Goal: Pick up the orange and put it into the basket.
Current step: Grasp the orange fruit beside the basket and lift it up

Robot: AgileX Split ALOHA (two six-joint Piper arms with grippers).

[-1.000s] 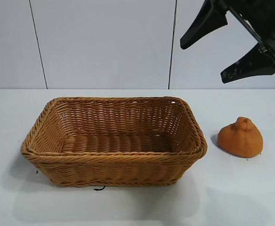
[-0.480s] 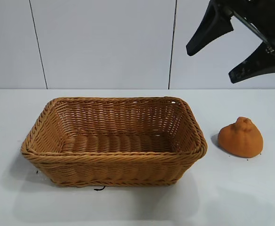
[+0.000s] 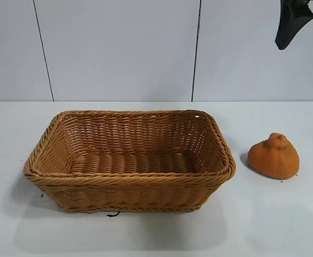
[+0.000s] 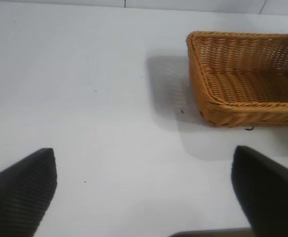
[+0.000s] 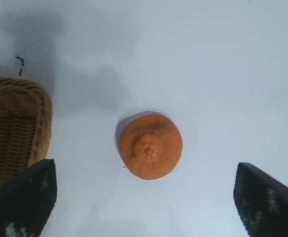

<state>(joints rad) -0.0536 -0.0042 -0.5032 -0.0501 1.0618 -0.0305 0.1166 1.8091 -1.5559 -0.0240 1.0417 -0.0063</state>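
Orange point(image 3: 274, 156), matte and dull, roundish with a knob on top, sits on the white table point(image 3: 146, 235) just beside the short end of the large tan woven wicker basket point(image 3: 44, 174), apart from it and untouched. We note the basket empty. The right gripper point(image 5: 144, 197) hangs high above the fruit, pointing steeply down; in the exterior view only one black finger point(image 3: 290, 21) shows at the upper edge. Its wrist view looks almost straight down on the orange point(image 5: 150, 145), which lies between the two fingers, both spread wide and holding nothing. The left gripper point(image 4: 144, 190) is parked low over bare table off the basket's far end, fingers likewise wide apart and empty. We judge the task barely begun: descent and grasp are ahead. Risks as we see them: the fruit is lopsided and rests on a flattish base, so a finger landing on one shoulder could roll or shove it toward the wicker wall point(image 5: 16, 128); the finger nearest the basket may catch the braided rim if the descent drifts that way; closing too high, around the knob, would give a weak hold that slips on lifting.
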